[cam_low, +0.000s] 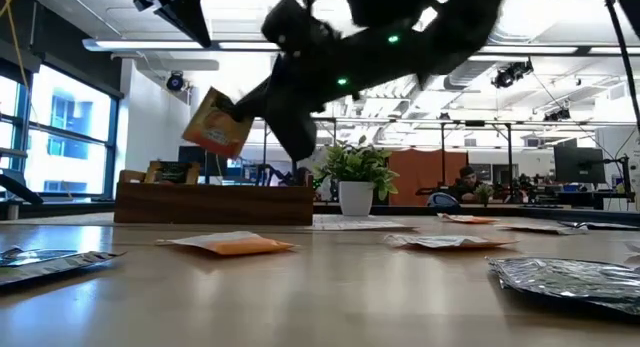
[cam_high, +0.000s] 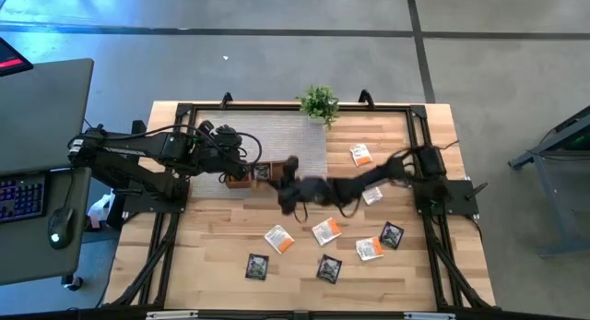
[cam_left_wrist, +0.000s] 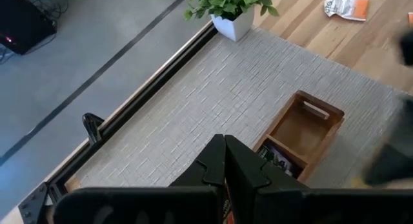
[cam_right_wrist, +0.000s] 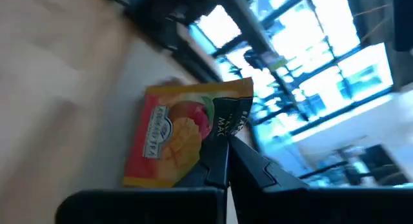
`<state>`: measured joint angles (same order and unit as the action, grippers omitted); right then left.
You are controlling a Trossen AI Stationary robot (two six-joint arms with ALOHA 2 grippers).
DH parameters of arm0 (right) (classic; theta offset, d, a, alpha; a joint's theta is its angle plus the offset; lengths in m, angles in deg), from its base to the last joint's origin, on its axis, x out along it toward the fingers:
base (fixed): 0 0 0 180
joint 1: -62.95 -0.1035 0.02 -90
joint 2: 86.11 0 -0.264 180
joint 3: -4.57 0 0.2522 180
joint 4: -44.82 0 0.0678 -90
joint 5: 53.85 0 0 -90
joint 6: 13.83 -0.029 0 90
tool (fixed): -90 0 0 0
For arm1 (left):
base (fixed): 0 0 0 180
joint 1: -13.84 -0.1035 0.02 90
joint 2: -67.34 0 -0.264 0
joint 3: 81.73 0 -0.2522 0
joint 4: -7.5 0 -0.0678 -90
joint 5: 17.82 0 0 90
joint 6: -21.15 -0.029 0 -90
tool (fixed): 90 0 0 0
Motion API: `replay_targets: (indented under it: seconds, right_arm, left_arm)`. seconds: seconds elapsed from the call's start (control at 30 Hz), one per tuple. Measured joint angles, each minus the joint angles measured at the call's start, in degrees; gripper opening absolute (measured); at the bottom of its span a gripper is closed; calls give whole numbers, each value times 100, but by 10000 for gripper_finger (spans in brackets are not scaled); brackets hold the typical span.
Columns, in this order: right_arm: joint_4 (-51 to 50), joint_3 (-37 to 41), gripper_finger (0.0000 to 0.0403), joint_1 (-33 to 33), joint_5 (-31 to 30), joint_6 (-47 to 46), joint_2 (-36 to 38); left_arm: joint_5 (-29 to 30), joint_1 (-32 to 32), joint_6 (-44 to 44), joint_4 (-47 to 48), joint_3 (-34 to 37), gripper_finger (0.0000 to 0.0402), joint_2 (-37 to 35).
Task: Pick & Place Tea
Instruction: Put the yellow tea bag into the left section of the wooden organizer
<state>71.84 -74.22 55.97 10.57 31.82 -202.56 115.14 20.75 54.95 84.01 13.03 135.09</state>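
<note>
The tea sachet (cam_right_wrist: 177, 137) in my right gripper (cam_right_wrist: 222, 153) is orange with a fruit print. It is also seen in the low view as the sachet (cam_low: 215, 127), hanging in the air above the brown wooden tray (cam_low: 215, 202). In the high view my right gripper (cam_high: 288, 186) is blurred and sits just right of the tray (cam_high: 258, 172), hiding the sachet. My left gripper (cam_left_wrist: 226, 161) is shut and hovers over the grey mat beside the tray (cam_left_wrist: 303, 127). One tray compartment holds a dark sachet (cam_left_wrist: 279, 161). Several more sachets, such as an orange-and-white sachet (cam_high: 326, 231) and a dark sachet (cam_high: 257, 266), lie flat on the table. My right gripper pinches the orange sachet between its two fingers at the dark-printed edge (cam_right_wrist: 227, 124). The sachet is lifted clear of the table and tilted, sticking out beyond the fingertips (cam_low: 240, 112) above the height of the tray.
A small potted plant (cam_high: 318, 103) stands at the far edge of the grey mat (cam_high: 290, 140). Loose sachets lie right of the mat (cam_high: 360, 155) and across the near half of the table (cam_high: 369, 249). A black frame (cam_high: 184, 112) rims the table top.
</note>
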Motion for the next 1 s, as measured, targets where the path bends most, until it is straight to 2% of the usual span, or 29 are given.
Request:
replay_targets:
  seconds: [0.13,0.23,0.33,0.5,0.67,0.77,0.87,1.0]
  right_arm:
    - [15,-626,1,381,80,421,-189]
    - [-685,-1362,1,520,234,757,-534]
    - [-1515,-2029,1,627,118,843,-906]
    - [-1645,-2704,1,698,328,888,-1346]
    - [-1838,-2808,1,743,392,1115,-1686]
    - [-1823,-2789,5,754,704,1185,-1713]
    - [-1843,-2789,19,754,1039,1042,-1711]
    - [-1591,-2792,48,741,1033,1010,-1709]
  left_arm:
    - [68,0,-66,-24,0,0,0]
    - [174,-9,-75,-17,0,0,0]
    - [414,-11,-78,12,0,0,0]
    - [665,-13,-97,45,0,0,0]
    - [680,-13,-105,51,0,0,0]
    - [562,-13,-103,92,0,0,0]
    - [478,-13,-88,173,0,0,0]
    - [400,-13,-57,215,0,0,0]
